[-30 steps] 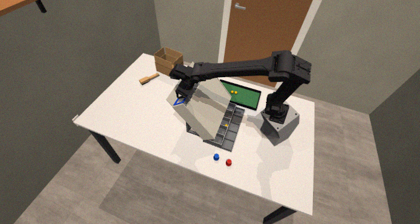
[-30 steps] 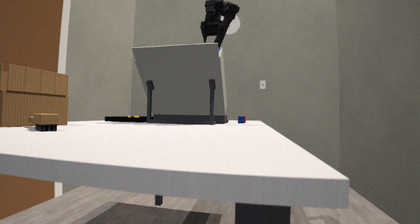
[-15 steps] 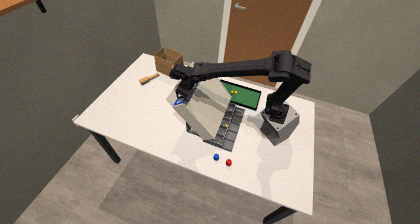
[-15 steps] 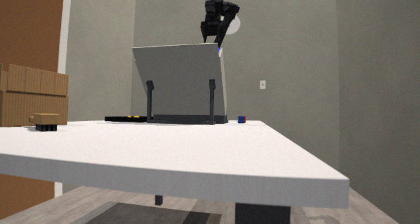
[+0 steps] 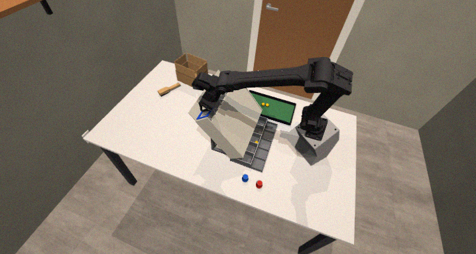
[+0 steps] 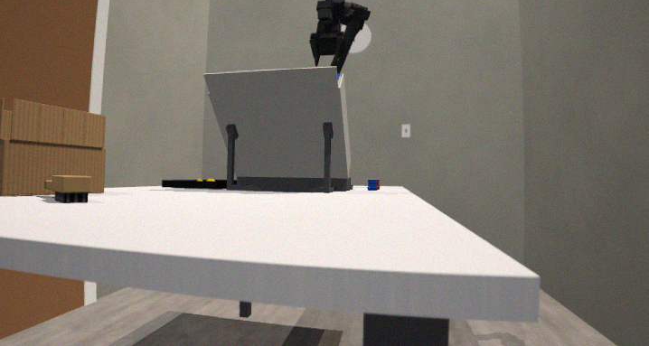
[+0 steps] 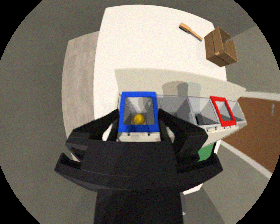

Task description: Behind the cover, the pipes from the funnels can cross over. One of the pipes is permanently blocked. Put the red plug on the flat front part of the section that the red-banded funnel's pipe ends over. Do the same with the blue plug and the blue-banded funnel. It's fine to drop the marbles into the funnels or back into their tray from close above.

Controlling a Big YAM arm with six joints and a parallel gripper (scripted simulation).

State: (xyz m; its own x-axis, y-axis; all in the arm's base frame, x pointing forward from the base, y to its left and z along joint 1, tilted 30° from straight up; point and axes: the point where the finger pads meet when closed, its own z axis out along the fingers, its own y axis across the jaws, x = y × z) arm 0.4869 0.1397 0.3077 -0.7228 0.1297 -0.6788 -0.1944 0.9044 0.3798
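My gripper (image 5: pixel 206 107) (image 6: pixel 327 64) (image 7: pixel 138 112) is open and hangs just above the blue-banded funnel (image 5: pixel 201 118) (image 7: pixel 123 112) at the top of the tilted grey cover (image 5: pixel 233 126) (image 6: pixel 277 116). A yellow marble (image 7: pixel 138 117) lies inside that funnel, below the fingers. The red-banded funnel (image 7: pixel 217 112) is further right along the top. The sectioned tray (image 5: pixel 261 146) lies under the cover's lower end; one section holds a yellow marble (image 5: pixel 256 141). The blue plug (image 5: pixel 244 177) (image 6: pixel 371 184) and the red plug (image 5: pixel 258 184) (image 6: pixel 378 184) stand on the table in front.
A green marble tray (image 5: pixel 282 114) with two yellow marbles (image 5: pixel 264 103) lies behind the cover. A cardboard box (image 5: pixel 190 67) (image 6: pixel 50 148) (image 7: pixel 219 44) and a wooden brush (image 5: pixel 168 89) (image 6: pixel 70 183) sit at the far corner. The arm's base (image 5: pixel 315 139) stands at the right.
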